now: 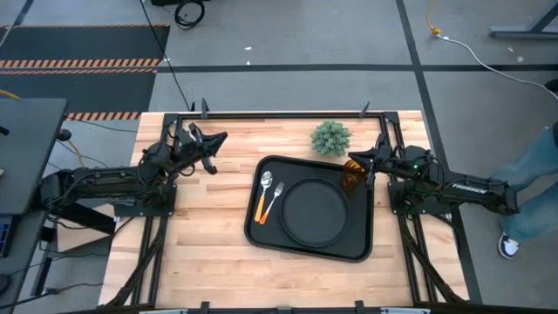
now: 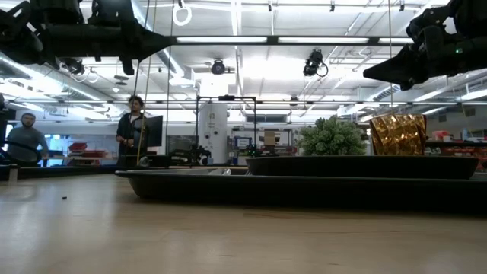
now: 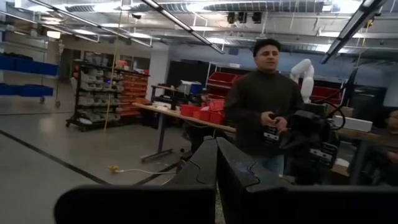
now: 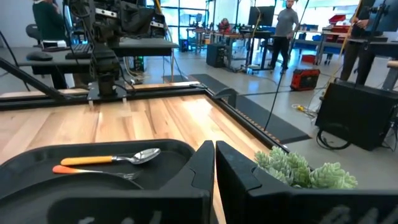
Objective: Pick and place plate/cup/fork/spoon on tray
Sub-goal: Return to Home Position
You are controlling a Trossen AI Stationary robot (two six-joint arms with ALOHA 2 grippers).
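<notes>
The black tray (image 1: 261,228) lies mid-table. In it lie the round black plate (image 1: 314,212) and, to the plate's left, the spoon (image 1: 267,181) and the fork (image 1: 277,194) side by side; both also show in the right wrist view, the spoon (image 4: 146,155) and the fork (image 4: 124,177). The amber cup (image 1: 353,174) stands upright at the tray's far right corner. My right gripper (image 1: 351,158) is shut and empty, just above and beyond the cup (image 2: 397,135). My left gripper (image 1: 222,137) is shut and empty, raised over the table's far left.
A fuzzy green plant ball (image 1: 331,137) sits on the table just beyond the tray, next to the cup. Bare wood lies left of the tray and along the near edge. People stand in the room beyond the table.
</notes>
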